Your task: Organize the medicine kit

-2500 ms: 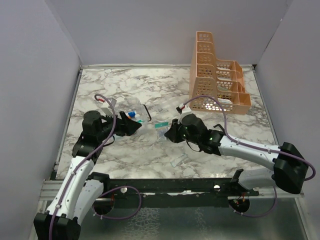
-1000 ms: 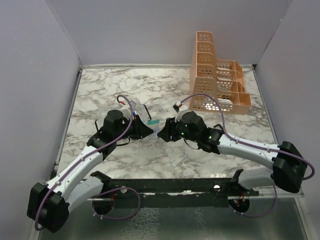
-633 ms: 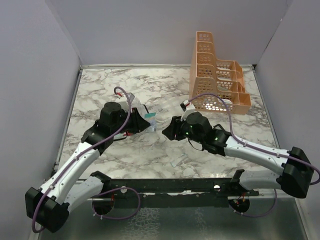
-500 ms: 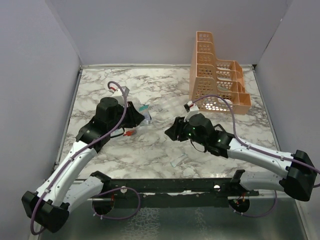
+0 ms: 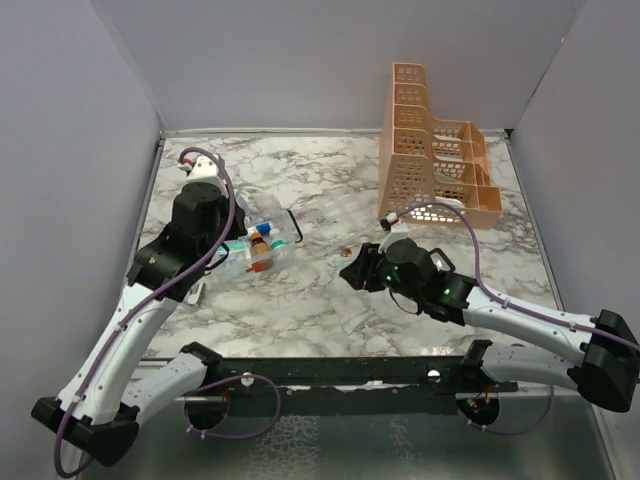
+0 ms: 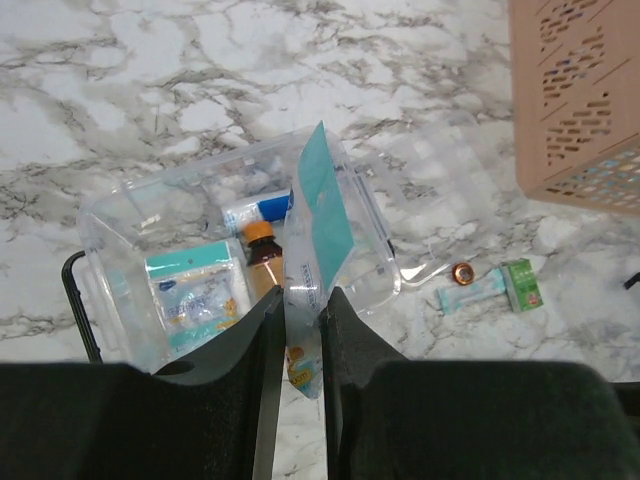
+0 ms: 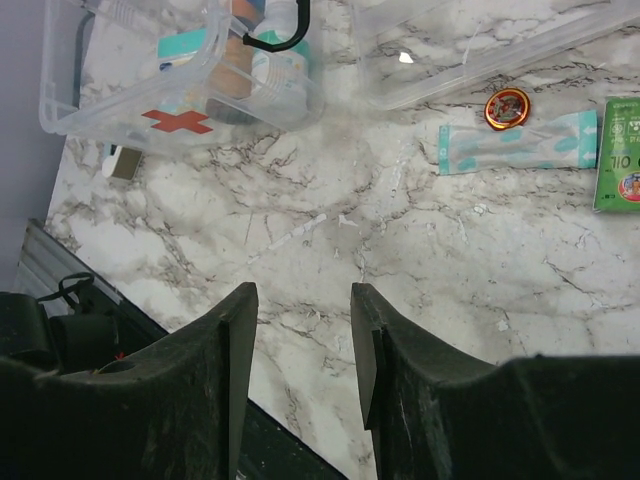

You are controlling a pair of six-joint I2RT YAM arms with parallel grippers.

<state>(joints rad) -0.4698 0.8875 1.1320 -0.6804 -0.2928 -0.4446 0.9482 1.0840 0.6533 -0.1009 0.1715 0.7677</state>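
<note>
One: Two grippers. What is each one doing?
Two: Your left gripper (image 6: 303, 325) is pinched tight on one end of a flat teal packet (image 6: 318, 235), right over the open medicine kit (image 6: 115, 270). Your right gripper (image 7: 303, 295) has its fingers apart and holds nothing. It hangs over bare table (image 7: 480, 260).
One: Where is the kit?
Two: It sits nearer the table's left edge than the right. Its clear lid (image 6: 430, 185) lies just beside it.
One: What could go wrong?
Two: I think the packet could miss. It stands tall and tilted, so if you let go too high it may tip over the wall and land outside. If you push it down crooked, it may catch on the little brown bottle (image 6: 263, 262) or shove the light box along. If it ends up standing, the lid may not shut. A round cap (image 6: 462, 272), a long sachet (image 6: 475, 298) and a green packet (image 6: 521, 283) lie loose past the lid. Your right arm could knock them.
</note>
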